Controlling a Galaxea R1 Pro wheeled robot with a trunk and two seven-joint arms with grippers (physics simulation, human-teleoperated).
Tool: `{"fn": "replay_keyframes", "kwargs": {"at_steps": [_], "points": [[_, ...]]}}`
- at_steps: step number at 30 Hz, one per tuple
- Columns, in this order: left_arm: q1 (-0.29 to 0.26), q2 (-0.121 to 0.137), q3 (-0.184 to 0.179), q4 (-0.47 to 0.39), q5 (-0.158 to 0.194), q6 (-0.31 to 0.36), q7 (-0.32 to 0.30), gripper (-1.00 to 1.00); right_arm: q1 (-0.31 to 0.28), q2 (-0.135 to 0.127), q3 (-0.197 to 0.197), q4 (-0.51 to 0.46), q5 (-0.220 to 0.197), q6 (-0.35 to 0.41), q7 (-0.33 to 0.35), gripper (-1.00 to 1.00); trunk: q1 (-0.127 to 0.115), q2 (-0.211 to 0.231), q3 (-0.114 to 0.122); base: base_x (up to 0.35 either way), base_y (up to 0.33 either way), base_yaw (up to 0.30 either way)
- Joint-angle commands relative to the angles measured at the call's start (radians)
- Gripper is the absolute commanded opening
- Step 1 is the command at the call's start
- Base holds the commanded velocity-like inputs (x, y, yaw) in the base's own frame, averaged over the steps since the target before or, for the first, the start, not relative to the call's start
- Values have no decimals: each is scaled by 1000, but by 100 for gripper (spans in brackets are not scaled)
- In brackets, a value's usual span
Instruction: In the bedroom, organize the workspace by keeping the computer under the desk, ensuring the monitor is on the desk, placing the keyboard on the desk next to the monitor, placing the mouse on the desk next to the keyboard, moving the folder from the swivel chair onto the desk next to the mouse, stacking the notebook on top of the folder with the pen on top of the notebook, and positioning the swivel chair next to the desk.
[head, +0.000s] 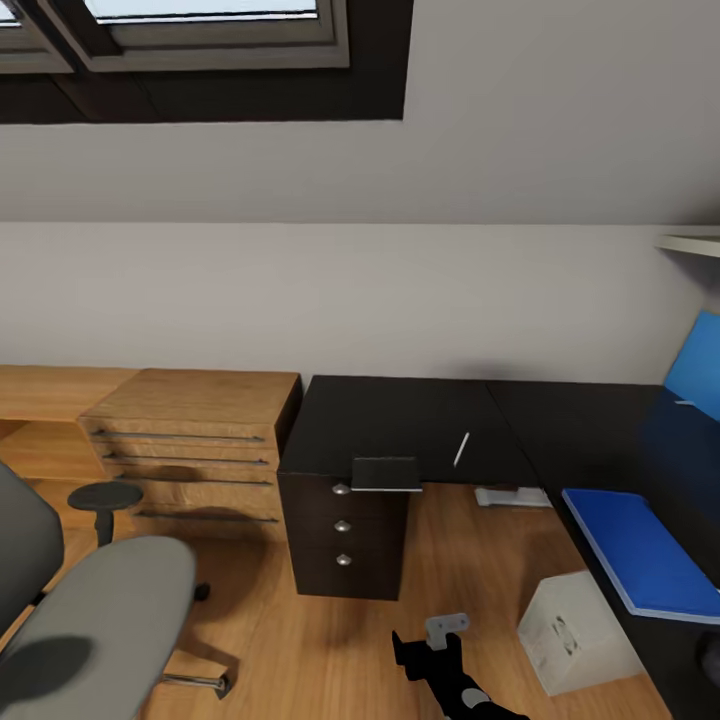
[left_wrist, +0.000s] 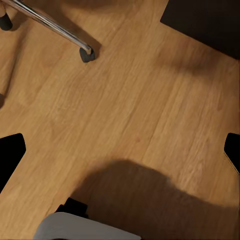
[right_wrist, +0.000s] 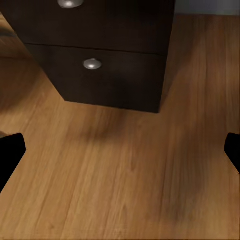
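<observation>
1. So: folder (head: 645, 552) already lies flat along the right wing of the tabletop (head: 400, 415), near its front edge — base for the stack, I'd judge.
2. Notebook (head: 387, 474) overhangs the front edge above the drawer unit (head: 345, 540); pen (head: 461, 449) lies loose just beside it. Both unstacked.
3. Swivel chair (head: 95, 610) stands apart on the floor (left_wrist: 130, 100).
4. Left fingers (left_wrist: 11, 155) and right fingers (right_wrist: 10, 152): spread wide over bare floor, holding nothing.
</observation>
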Motion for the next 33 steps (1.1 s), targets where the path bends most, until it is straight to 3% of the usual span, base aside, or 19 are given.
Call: {"fn": "replay_keyframes", "kwargs": {"at_steps": [1,11,15,21,27,33], "points": [[1,0,1,-2,8,0,-5,100,-1,1,8,2,-11,-4,3,100,1,-1,-1,329,0,5],[1,-1,0,-2,8,0,-4,100,0,0,7,2,-11,-5,3,100,1,-1,-1,327,0,2],[1,-12,1,-2,7,-5,-4,100,6,17,20,-7,2,6,-8,100,1,-1,-1,0,0,0],[1,-15,1,-2,7,-5,-4,100,7,20,45,2,25,-19,-29,100,1,-1,-1,0,0,0],[1,-15,1,-1,7,-5,-4,100,9,-12,52,2,25,-32,-33,100,1,-1,-1,0,0,0],[1,-15,1,-1,7,-5,-4,100,10,-19,52,2,25,-36,-32,100,1,-1,-1,0,0,0]]}}
